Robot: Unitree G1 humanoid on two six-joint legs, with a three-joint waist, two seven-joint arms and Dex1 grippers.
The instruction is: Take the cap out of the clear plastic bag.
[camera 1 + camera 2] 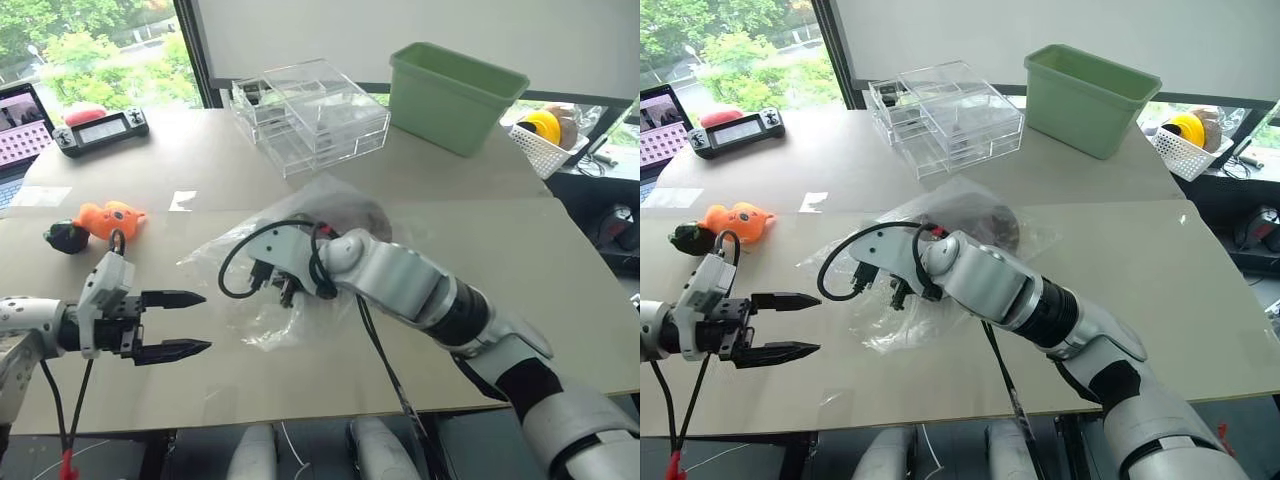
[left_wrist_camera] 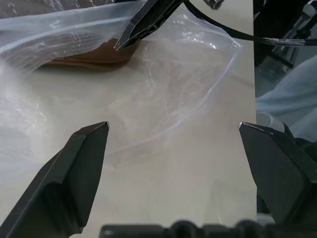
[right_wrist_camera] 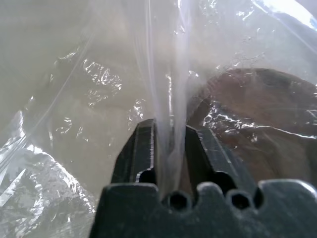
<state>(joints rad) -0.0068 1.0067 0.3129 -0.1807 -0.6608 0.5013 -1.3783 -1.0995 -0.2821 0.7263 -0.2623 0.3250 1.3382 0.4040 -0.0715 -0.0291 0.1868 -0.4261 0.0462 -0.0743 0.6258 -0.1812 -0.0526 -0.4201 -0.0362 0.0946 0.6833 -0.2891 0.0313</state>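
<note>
Right gripper (image 3: 170,141) pinches a fold of the clear plastic bag (image 1: 300,265) at table centre, the brown cap (image 3: 257,114) inside toward one o'clock. Left gripper (image 1: 185,323) hovers spread wide at the bag's eight o'clock.

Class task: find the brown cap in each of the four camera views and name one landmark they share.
Left eye: cap mid-frame, behind the right arm.
Right eye: centre.
Left wrist: upper left.
Right wrist: right side.
Shared landmark: the clear plastic bag around it.
</note>
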